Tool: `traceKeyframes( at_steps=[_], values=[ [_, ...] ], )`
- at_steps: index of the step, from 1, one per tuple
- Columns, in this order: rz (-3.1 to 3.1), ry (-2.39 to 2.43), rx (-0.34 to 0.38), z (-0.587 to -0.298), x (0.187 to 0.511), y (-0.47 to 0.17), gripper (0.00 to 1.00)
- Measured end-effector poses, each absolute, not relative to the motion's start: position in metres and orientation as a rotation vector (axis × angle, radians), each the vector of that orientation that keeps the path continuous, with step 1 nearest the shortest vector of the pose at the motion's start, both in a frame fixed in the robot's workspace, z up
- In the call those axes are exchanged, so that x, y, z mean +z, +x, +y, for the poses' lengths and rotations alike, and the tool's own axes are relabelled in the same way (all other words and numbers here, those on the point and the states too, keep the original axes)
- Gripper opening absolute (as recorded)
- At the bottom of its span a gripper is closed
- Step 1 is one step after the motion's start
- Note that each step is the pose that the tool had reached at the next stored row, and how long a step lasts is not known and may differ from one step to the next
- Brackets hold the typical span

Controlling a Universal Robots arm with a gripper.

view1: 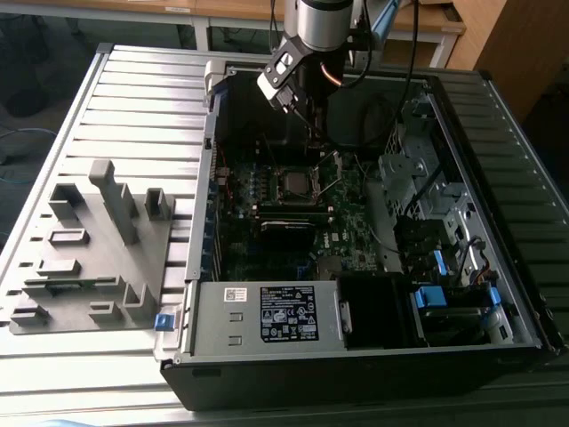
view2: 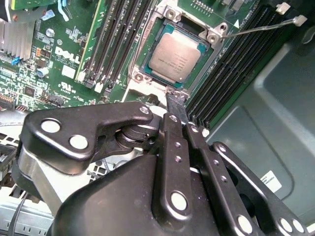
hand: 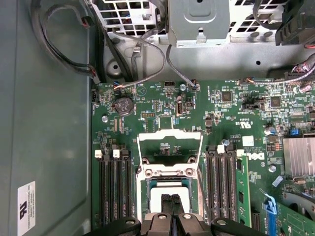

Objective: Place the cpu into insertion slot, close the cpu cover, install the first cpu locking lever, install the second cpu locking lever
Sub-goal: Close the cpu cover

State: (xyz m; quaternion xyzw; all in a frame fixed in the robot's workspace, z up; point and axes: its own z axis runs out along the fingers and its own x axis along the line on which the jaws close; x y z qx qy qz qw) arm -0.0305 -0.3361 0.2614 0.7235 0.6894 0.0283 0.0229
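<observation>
Cpu (view2: 172, 58) lies flat in the insertion slot (view2: 212, 35), and my gripper (view2: 176, 98) is very close to it.
Its jaws are pressed together with nothing between them, and the tips hang just beside the slot's edge. The cpu cover (hand: 170, 170) stands up, open, and one locking lever (view2: 261, 28) sticks up in the air. I worry about a bump. If the tips scrape the chip, it could tip out of flat. Then the cover would press on it crooked and could bend the tiny pins.

The cpu (view2: 171, 58) lies in the insertion slot (view2: 143, 69), hand (view2: 175, 101) nearby.
</observation>
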Motion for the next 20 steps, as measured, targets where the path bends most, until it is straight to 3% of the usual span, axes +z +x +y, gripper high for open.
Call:
traceKeyframes(
  at_steps=[20],
  values=[
    [2.135,2.240,0.088,-0.3361,0.2612,-0.0221,0.11]
  ],
)
